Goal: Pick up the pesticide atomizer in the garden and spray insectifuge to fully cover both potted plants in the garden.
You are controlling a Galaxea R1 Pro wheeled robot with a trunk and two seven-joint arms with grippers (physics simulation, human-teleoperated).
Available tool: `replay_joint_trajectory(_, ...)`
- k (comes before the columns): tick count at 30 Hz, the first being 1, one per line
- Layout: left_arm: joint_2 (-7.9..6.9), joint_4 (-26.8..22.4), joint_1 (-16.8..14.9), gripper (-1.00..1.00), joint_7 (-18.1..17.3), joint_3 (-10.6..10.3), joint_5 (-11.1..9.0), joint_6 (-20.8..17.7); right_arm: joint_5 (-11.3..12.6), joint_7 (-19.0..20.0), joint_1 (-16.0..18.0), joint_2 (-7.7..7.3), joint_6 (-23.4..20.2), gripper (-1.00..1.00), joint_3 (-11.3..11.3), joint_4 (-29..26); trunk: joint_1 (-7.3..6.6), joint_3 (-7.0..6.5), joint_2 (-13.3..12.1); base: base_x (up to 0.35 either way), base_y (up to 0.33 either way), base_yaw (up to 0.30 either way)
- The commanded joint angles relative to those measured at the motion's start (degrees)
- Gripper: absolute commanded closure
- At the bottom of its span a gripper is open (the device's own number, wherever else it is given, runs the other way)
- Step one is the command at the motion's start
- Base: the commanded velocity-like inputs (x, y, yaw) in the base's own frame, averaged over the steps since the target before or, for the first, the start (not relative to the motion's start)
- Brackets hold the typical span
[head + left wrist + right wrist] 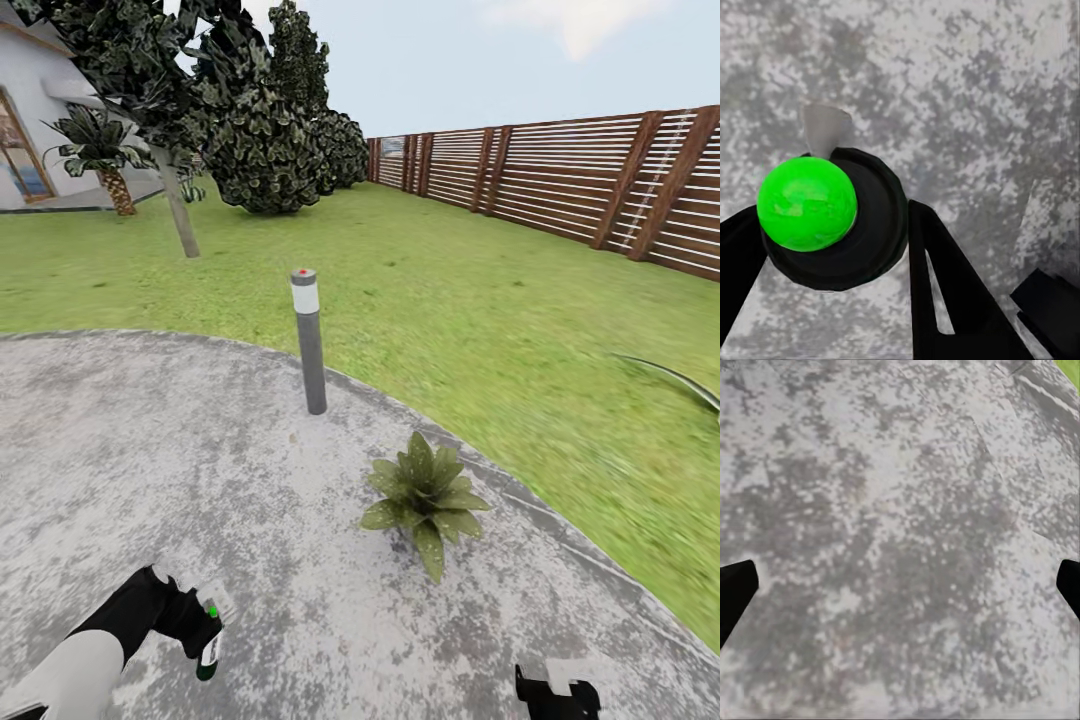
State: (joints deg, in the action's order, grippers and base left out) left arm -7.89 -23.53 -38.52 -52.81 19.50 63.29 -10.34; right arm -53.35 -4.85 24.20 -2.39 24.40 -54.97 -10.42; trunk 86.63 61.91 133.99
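The paved round (150, 470) spreads across the lower half of the head view, its curved rim running from 9 o'clock up past the post (310, 345) and down to 4 o'clock. Beyond that rim the lawn (480, 300) lies open as far as the wooden fence (580, 185) at 2 o'clock and the dark shrubs (270, 140) at 11 o'clock. A palm (100, 155) and a white house wall (30, 100) sit at 10 o'clock, the wall partly cut by the frame edge. The paving between the left arm and the post is bare.

One potted plant (425, 495) stands on the paving close to the rim, at about 5 o'clock from the post and well apart from it. It is a low rosette of broad, pointed olive-green leaves; its pot is hidden under the foliage.

The left gripper (205, 635) sits at 7 o'clock in the head view, its jaws clenched around the spray bottle (209, 650), a small dark bottle with a bright green cap. In the left wrist view the green cap (807, 203) tops the black body, which sits between the black fingers (937, 277), with a pale nozzle piece (821, 127) jutting out beyond it.

The right gripper (556, 695) is cut off by the frame at 5 o'clock. In the right wrist view its fingertips (735, 585) stand wide apart at the picture's edges, released, with mottled paving between them.

A thin curved grey line (670, 375) crosses the lawn at 3 o'clock; what it is cannot be made out.
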Motion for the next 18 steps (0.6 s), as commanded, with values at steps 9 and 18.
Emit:
replay_joint_trajectory(9, -0.25, -0.1, 0.2, 1.00, 1.7, 0.4, -2.3, 1.9, -0.7, -0.2, 0.1, -0.13, 0.1, -1.00, 0.1, 0.1, -0.01, 0.04, 0.0, -0.007, 0.270, 0.000)
replay_joint_trajectory(18, 0.61, 1.7, 0.2, 1.00, 2.4, -0.3, -2.5, 12.2, -6.2, 12.2, 0.5, 0.09, 0.4, -1.00, 21.7, -1.3, -0.01, 0.04, 0.0, -0.002, 0.016, 0.000)
